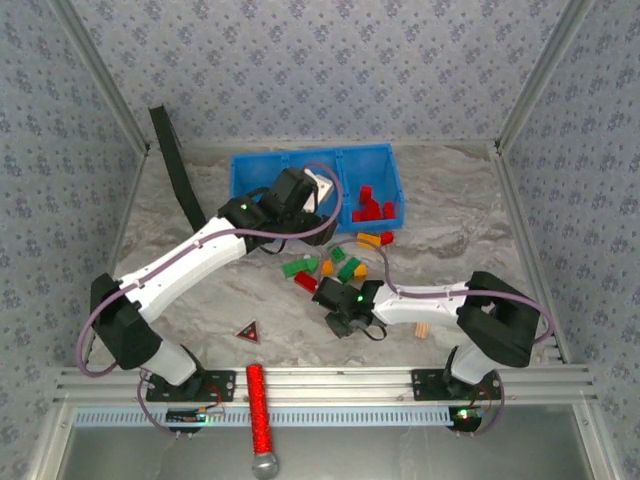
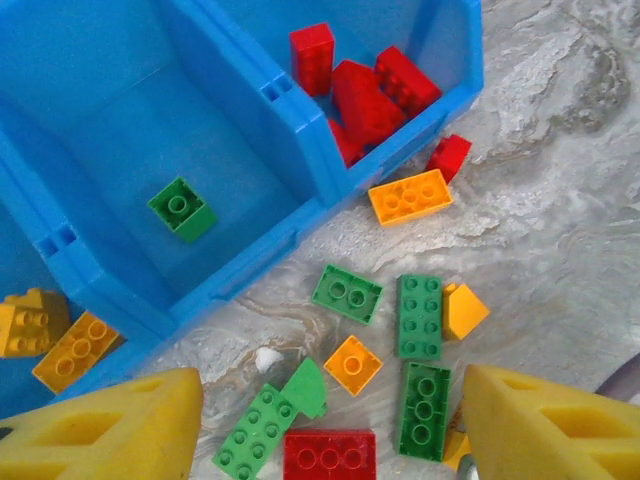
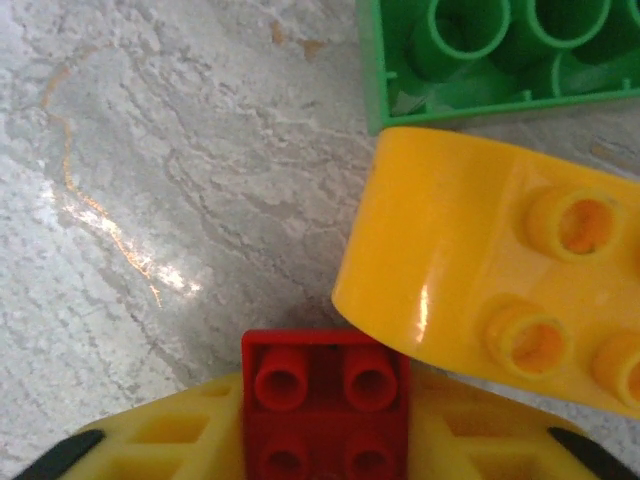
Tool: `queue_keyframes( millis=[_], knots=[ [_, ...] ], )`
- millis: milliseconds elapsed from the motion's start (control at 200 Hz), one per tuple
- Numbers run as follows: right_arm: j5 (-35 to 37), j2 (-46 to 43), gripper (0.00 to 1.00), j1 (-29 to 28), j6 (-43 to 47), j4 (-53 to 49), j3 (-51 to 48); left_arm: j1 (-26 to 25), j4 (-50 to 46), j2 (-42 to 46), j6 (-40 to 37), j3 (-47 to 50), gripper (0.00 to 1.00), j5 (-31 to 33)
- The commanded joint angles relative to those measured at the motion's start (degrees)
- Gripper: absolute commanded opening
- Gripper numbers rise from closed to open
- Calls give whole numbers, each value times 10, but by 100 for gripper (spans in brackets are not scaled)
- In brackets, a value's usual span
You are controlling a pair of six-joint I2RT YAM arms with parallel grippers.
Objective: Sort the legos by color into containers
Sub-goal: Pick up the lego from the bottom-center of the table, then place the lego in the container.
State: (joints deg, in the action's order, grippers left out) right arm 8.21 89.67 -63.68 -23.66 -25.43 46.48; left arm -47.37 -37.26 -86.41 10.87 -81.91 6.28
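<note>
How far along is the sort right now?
Partly done. The blue bin holds red bricks in one end compartment, one green brick in the middle, yellow bricks at the other end. In hand: the right end effector grips a red brick; the left end effector is open. Left: mixed loose bricks on the table.

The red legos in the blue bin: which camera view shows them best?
The left wrist view: the red legos lie large in the end compartment of the blue bin, with studs clear. The top external view shows them small, as a red heap.
</note>
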Motion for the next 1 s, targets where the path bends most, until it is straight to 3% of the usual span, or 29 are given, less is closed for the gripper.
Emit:
queue_keyframes(
  millis=[0,180,315,435,690,1000],
  knots=[
    [-35,-18,32,-1,17,-40,18,-2,11,25,15,40,70,6],
    [-53,-146,30,57,33,-146,31,-4,40,35,6,107,72,-13],
    [-77,-253,30,165,46,-171,36,-8,61,28,-7,146,73,-18],
    [-107,-291,32,265,79,-158,57,-26,85,10,-19,168,74,-38],
    [-104,-213,32,383,146,-101,152,-119,102,-57,-56,165,74,-54],
    [-117,-37,33,442,192,-30,276,-189,149,-131,-67,175,74,-27]
  ],
)
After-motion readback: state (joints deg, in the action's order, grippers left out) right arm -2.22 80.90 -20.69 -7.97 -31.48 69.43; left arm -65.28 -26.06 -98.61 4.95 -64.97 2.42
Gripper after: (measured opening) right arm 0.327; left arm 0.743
